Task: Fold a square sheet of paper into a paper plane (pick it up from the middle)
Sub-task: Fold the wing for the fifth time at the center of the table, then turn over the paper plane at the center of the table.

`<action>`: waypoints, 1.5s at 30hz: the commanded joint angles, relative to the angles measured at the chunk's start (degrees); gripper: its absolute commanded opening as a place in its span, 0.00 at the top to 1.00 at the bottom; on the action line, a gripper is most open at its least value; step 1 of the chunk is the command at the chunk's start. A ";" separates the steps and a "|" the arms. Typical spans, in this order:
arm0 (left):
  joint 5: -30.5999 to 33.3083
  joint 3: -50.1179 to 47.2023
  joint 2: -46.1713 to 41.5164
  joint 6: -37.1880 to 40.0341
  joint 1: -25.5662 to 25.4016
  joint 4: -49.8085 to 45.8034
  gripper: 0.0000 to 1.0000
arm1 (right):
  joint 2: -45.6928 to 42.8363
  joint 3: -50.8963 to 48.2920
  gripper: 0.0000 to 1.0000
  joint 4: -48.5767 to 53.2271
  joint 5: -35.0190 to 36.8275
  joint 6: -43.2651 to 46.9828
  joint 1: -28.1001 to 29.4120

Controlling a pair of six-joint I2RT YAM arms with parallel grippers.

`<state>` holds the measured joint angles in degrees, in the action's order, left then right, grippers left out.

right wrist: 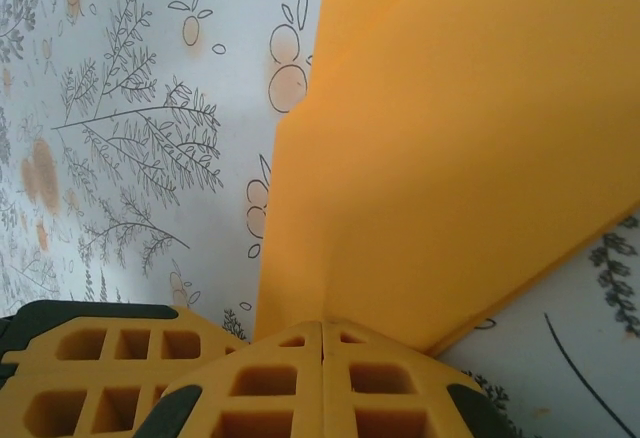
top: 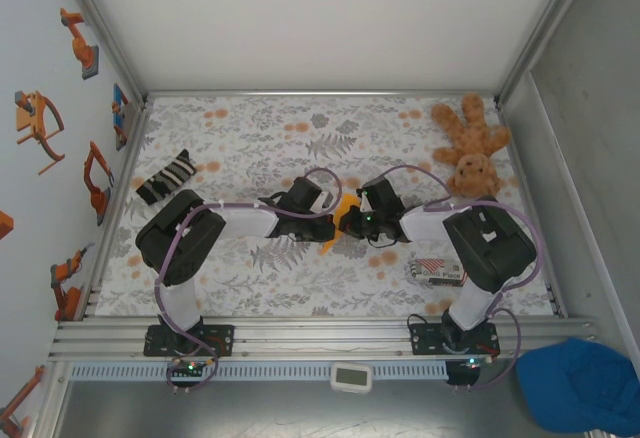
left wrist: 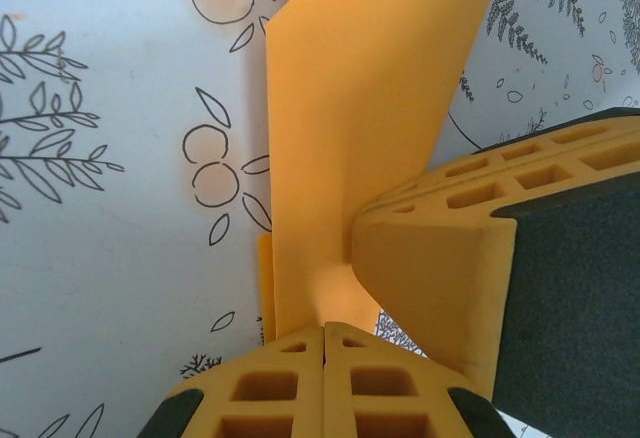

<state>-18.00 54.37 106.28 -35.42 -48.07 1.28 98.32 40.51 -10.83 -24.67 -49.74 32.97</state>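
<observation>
The left gripper [left wrist: 325,353] has its 2 yellow fingers pressed flat together on the lower edge of the orange paper [left wrist: 370,108]; no gap shows between the tips. The right gripper [right wrist: 322,350] is closed in the same way on the paper, which rises from its tips as a wide creased fold. In the top view, both grippers meet near the middle of the table, with the paper between them.

A red-and-white striped packet [top: 437,271] lies at 4 o'clock from the grippers; its label has writing, but it is only partly readable.

The tablecloth [top: 250,138] is white with grey leaves and orange fruits. A brown teddy [top: 468,143] lies at 2 o'clock and a black-and-white striped thing [top: 166,178] at 10 o'clock. Orange robot-arm stickers [top: 40,123] decorate the left wall. A blue cap [top: 585,386] lies outside the frame at 4 o'clock.
</observation>
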 commanded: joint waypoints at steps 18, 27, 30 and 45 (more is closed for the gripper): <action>1.12 -2.14 4.53 2.39 -0.35 -11.68 1.00 | 6.00 14.05 1.00 13.35 1.89 12.36 -18.30; 0.76 5.58 -11.16 0.96 1.34 -12.35 0.74 | -12.23 10.86 0.86 26.86 15.49 12.13 -14.75; 3.39 4.14 -16.86 0.32 3.44 -13.31 0.60 | -16.92 10.46 0.75 31.30 21.06 9.70 -10.73; 20.44 -7.68 -34.47 1.01 15.49 -23.19 0.05 | -4.23 24.68 0.42 42.26 40.70 -8.12 12.96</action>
<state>-0.43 47.66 73.67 -35.22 -33.50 -19.31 90.98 62.15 28.69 10.26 -52.31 44.42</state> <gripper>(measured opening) 0.945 0.576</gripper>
